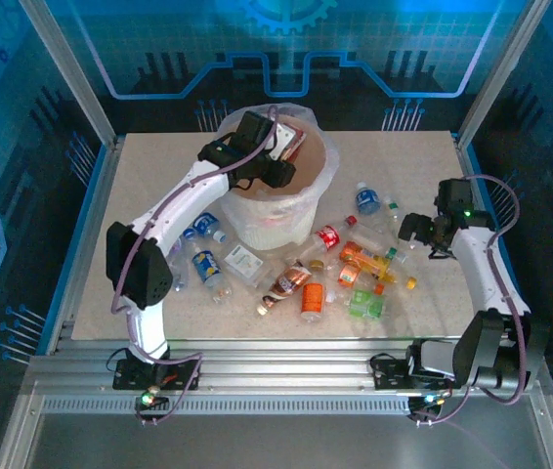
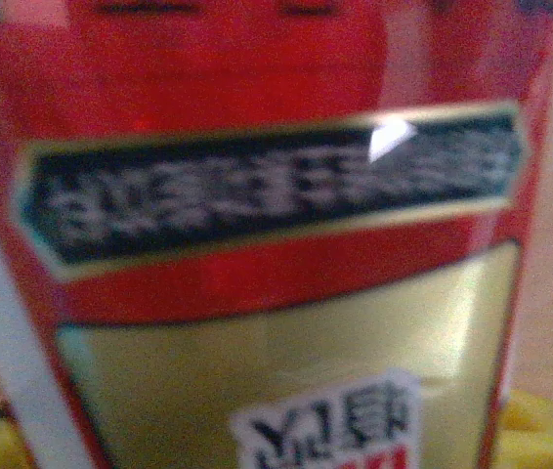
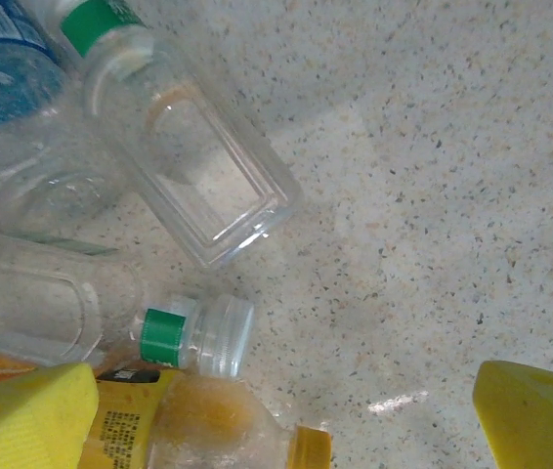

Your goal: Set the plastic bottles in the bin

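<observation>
one bin [image 1: 281, 220] stands at the far middle of the table [image 1: 140, 186], white outside and pinkish-tan inside, with a clear bag over its rim. the left arm [image 1: 184, 200] reaches over the bin's mouth. one red-labelled bottle [image 1: 291, 142] sits at its tip, above the opening. in the left wrist view that red and gold label [image 2: 276, 254] is pressed up close, with the two yellow left fingers [image 2: 540, 435] just at the bottom corners. i cannot tell whether they clasp the bottle or merely flank it.

roughly a dozen plastic bottles lie loose on the table. two with blue labels [image 1: 205, 227] and one flat clear one [image 1: 242, 262] lie left of and in front of the bin. to the right i count one brown [image 1: 286, 283], two orange [image 1: 313, 301], one red [image 1: 327, 236], one green [image 1: 364, 305], one orange-yellow [image 1: 364, 259] and one blue [image 1: 366, 200]. the clear ones among them are too faint to count.

the two right fingers [image 3: 540, 415] stand wide apart over bare table, holding nothing. near them lie two clear bottles with green bands [image 3: 198, 166], one blue-labelled bottle [image 3: 3, 68] and one yellow-labelled bottle [image 3: 208, 420].
</observation>
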